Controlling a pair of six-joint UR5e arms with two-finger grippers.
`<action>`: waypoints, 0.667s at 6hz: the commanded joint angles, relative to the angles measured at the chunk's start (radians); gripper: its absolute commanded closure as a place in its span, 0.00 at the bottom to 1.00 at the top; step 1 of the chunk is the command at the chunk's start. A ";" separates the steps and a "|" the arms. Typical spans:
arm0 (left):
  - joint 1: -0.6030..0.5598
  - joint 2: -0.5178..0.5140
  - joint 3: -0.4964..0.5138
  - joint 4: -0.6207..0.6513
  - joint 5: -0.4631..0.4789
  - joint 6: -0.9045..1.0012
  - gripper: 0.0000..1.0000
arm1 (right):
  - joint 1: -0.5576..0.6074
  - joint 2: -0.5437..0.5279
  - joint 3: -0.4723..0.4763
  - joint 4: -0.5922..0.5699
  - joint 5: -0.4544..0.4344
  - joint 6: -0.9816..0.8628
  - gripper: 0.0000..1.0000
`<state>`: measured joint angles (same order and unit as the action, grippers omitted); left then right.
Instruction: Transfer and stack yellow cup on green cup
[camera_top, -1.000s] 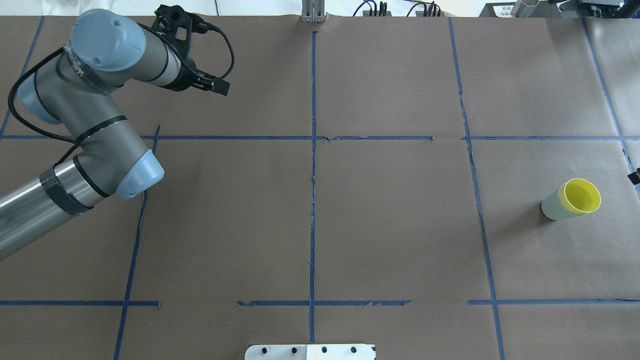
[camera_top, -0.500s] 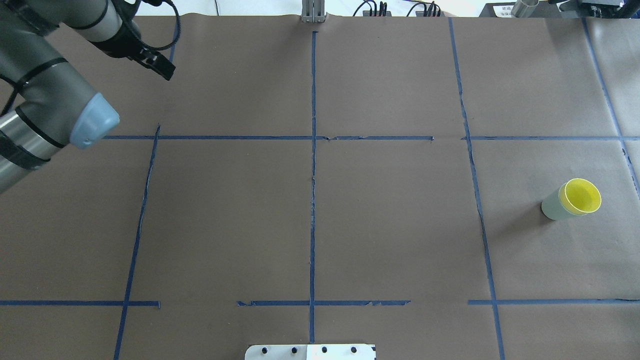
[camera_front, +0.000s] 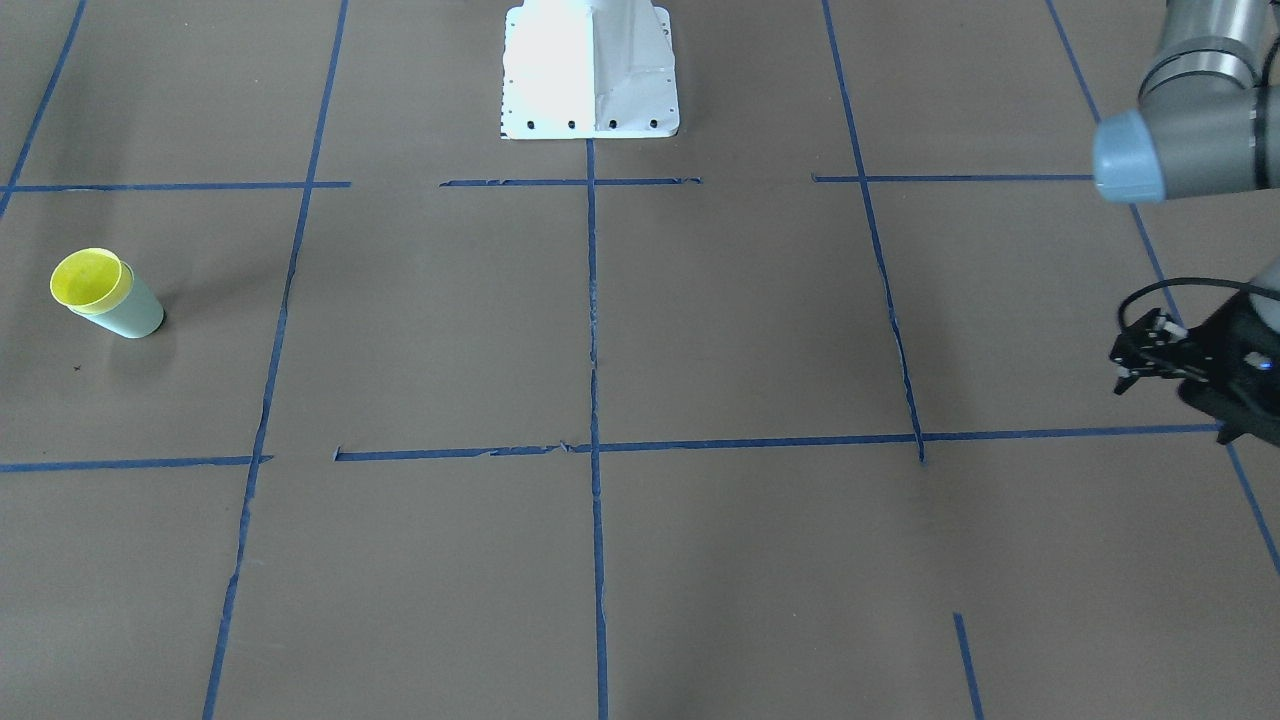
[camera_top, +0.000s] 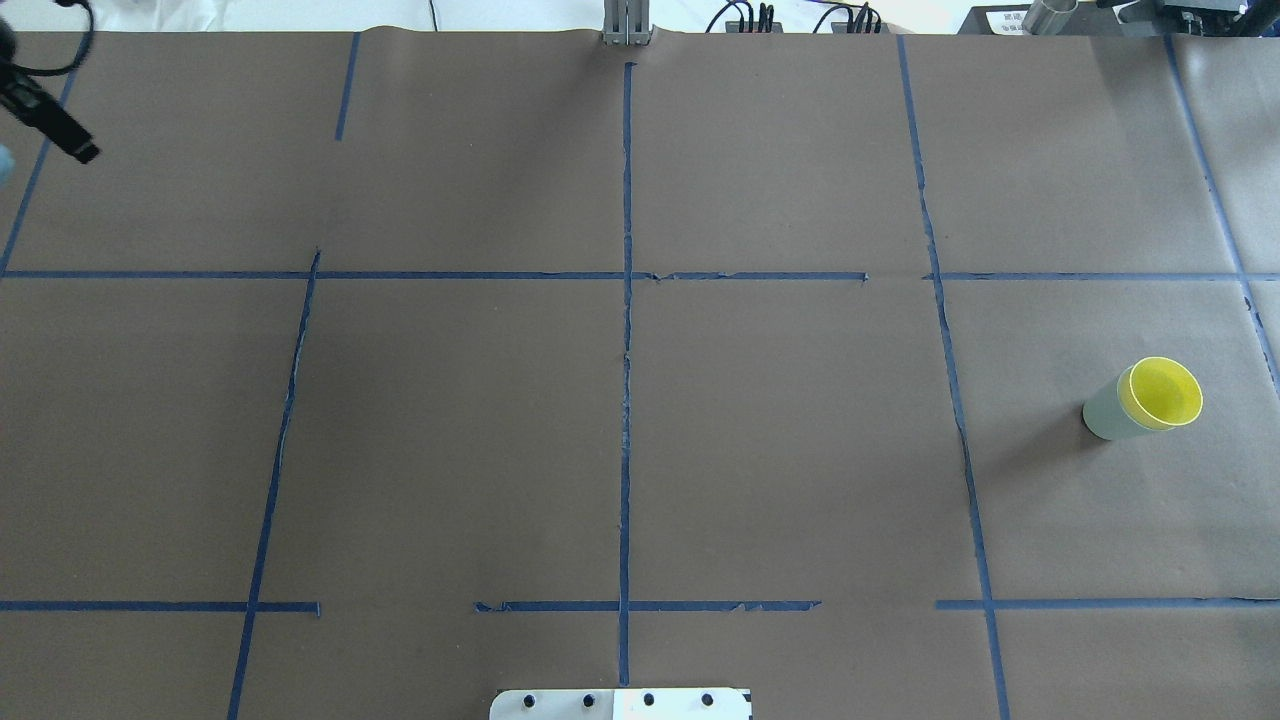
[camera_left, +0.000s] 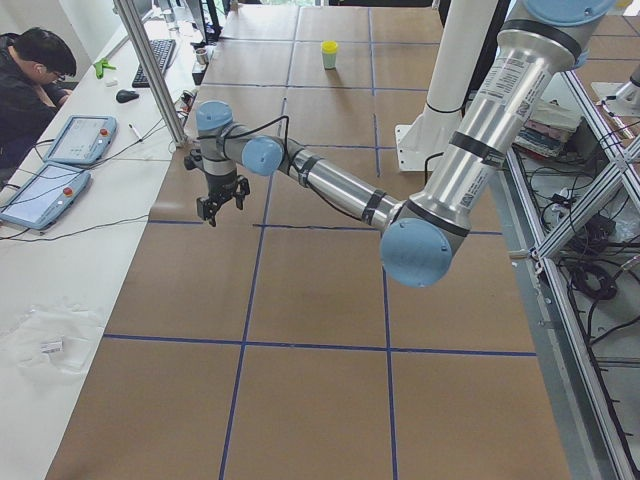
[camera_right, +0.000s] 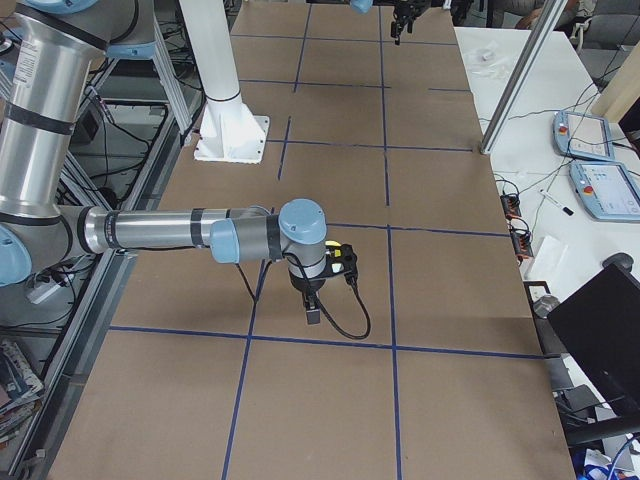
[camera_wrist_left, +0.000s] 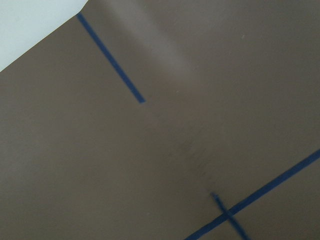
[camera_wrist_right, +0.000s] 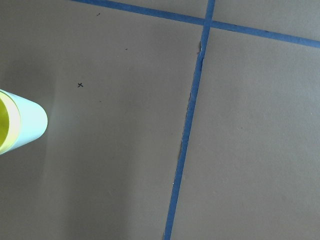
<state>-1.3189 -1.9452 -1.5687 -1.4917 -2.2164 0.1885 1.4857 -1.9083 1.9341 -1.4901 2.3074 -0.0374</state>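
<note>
Brown-papered table (camera_top: 780, 450), blue tape grid. Yellow cup (camera_top: 1165, 392) sits nested in green cup (camera_top: 1103, 417), upright, at far right well in from the table edge. We judge stacking done; any retreat should rise clear of the rim first. Left gripper (camera_front: 1138, 358) is far left, jaws apparently apart. Right gripper (camera_right: 313, 312) is near the stack; we cannot tell whether its jaws are open or closed. Room to move lies toward mid-table.

Brown paper (camera_top: 800, 450) covers the whole table, and blue tape (camera_top: 626, 400) cuts it into a grid, frayed in places. There's a tiny x mark (camera_wrist_right: 80, 85) inked on the paper. Off at the side bench, a dark-haired man (camera_left: 30, 75) sits by two tablets (camera_left: 80, 138), with a keyboard (camera_left: 160, 55) and mouse (camera_left: 126, 96) further along. A metal post (camera_left: 150, 70) rises at the table's edge.
</note>
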 joint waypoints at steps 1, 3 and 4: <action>-0.173 0.163 0.047 0.019 -0.128 -0.001 0.00 | 0.001 -0.001 -0.009 -0.001 0.003 0.002 0.00; -0.215 0.367 -0.087 0.024 -0.166 -0.032 0.00 | 0.001 0.002 -0.009 0.001 0.001 0.004 0.00; -0.215 0.434 -0.124 0.018 -0.167 -0.037 0.00 | 0.001 0.002 -0.009 0.001 0.001 0.004 0.00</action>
<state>-1.5290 -1.5882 -1.6427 -1.4713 -2.3793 0.1620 1.4864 -1.9075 1.9252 -1.4896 2.3087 -0.0342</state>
